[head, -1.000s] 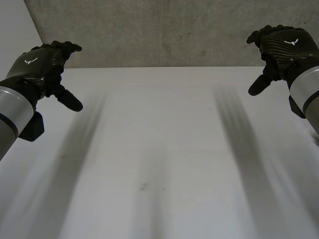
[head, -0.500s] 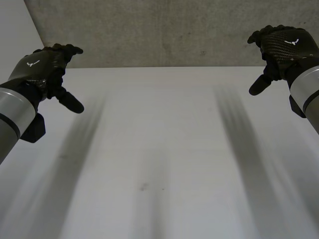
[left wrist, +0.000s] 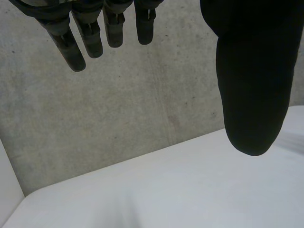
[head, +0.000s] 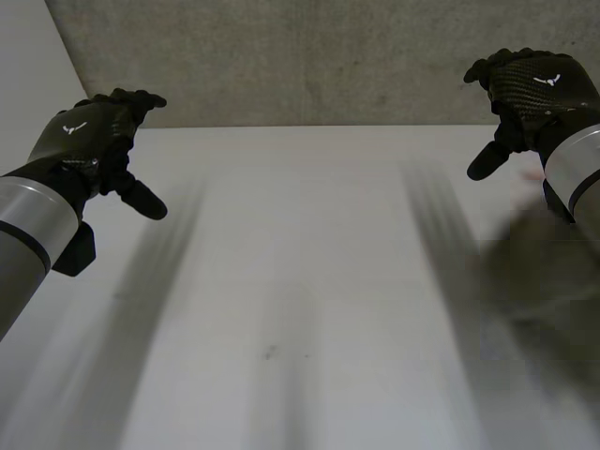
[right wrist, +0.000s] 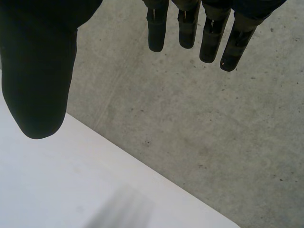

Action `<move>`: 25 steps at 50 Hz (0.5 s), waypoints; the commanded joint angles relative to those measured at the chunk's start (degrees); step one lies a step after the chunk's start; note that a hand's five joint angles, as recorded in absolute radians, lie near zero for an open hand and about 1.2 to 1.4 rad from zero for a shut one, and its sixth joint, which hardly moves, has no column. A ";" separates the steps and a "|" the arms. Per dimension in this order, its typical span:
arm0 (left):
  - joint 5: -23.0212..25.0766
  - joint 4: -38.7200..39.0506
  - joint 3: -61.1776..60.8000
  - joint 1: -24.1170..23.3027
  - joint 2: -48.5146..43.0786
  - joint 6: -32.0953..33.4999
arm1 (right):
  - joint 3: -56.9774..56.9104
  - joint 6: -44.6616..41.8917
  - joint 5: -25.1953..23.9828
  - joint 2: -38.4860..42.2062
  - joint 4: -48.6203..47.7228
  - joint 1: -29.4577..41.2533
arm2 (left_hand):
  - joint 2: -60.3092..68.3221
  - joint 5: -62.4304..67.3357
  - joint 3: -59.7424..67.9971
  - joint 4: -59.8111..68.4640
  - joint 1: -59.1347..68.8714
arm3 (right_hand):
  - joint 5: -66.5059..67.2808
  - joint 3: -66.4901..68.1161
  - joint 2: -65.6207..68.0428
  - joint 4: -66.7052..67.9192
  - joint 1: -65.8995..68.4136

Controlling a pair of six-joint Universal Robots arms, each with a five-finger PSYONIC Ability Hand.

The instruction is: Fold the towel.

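My left hand [head: 89, 131] hovers above the far left of the white table [head: 300, 281], fingers relaxed and thumb held apart, with nothing in it. Across from it, my right hand [head: 530, 89] hangs over the far right of the table in the same open pose. In the left wrist view the fingers [left wrist: 83, 42] and thumb [left wrist: 251, 85] stand wide apart over the table's far edge. The right wrist view shows straight fingers [right wrist: 209, 33] and a separate thumb [right wrist: 38, 71], also empty.
A grey concrete floor shows beyond the table's far edge. A dark blurred patch [head: 534, 272] lies on the table surface beside my right arm.
My left hand has shifted slightly to the right. A dark blurred patch has appeared on the table by the right arm. The right hand has stayed put.
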 commanded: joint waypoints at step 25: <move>-0.35 -0.13 -0.37 -7.86 -10.38 0.45 | -0.98 -11.32 -6.58 5.09 9.38 0.17 | 14.32 12.25 14.25 14.19 13.70 | -3.30 -2.29 -3.69 -3.42 -4.09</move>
